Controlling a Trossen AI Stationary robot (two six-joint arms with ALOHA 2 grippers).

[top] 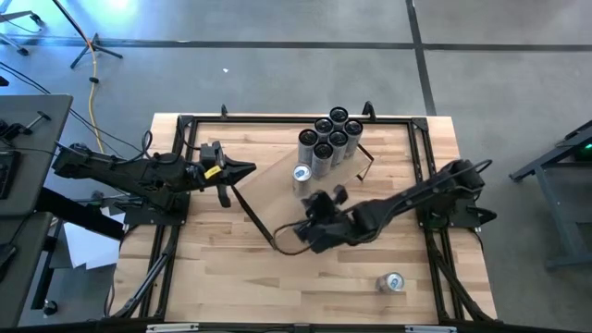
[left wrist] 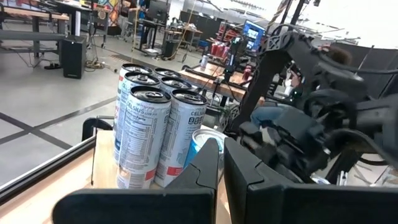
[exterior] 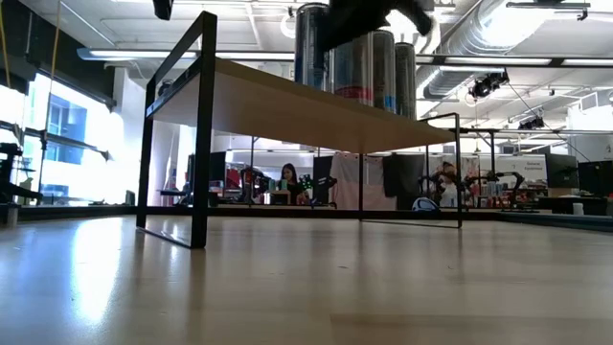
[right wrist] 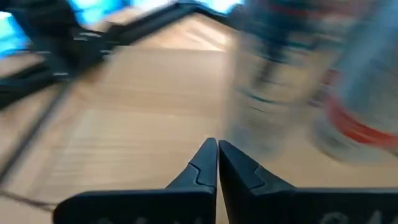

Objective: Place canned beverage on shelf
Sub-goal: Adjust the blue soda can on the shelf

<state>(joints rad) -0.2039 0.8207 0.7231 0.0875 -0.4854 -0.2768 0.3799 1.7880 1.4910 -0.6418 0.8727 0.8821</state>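
The shelf [top: 273, 192], a pale board on black brackets, stands slantwise on the tabletop. Several tall silver cans [top: 331, 137] stand upright in a cluster on its far end. A single can with a blue label [top: 302, 173] stands beside them. In the left wrist view the cluster [left wrist: 152, 127] and the blue can [left wrist: 200, 142] show beyond the fingers. My left gripper [top: 248, 168] is shut and level at the shelf's left end, holding nothing. My right gripper [top: 326, 197] is shut over the board just near of the blue can, also holding nothing [right wrist: 217, 152]. From the low view the cans [exterior: 354, 62] rise above the board.
One more can [top: 392, 282] stands on the striped tabletop near its near right corner. A black frame [top: 277, 118] runs around the table's edges. Bare tabletop lies toward the near edge [top: 277, 277]. People and desks show in the room behind.
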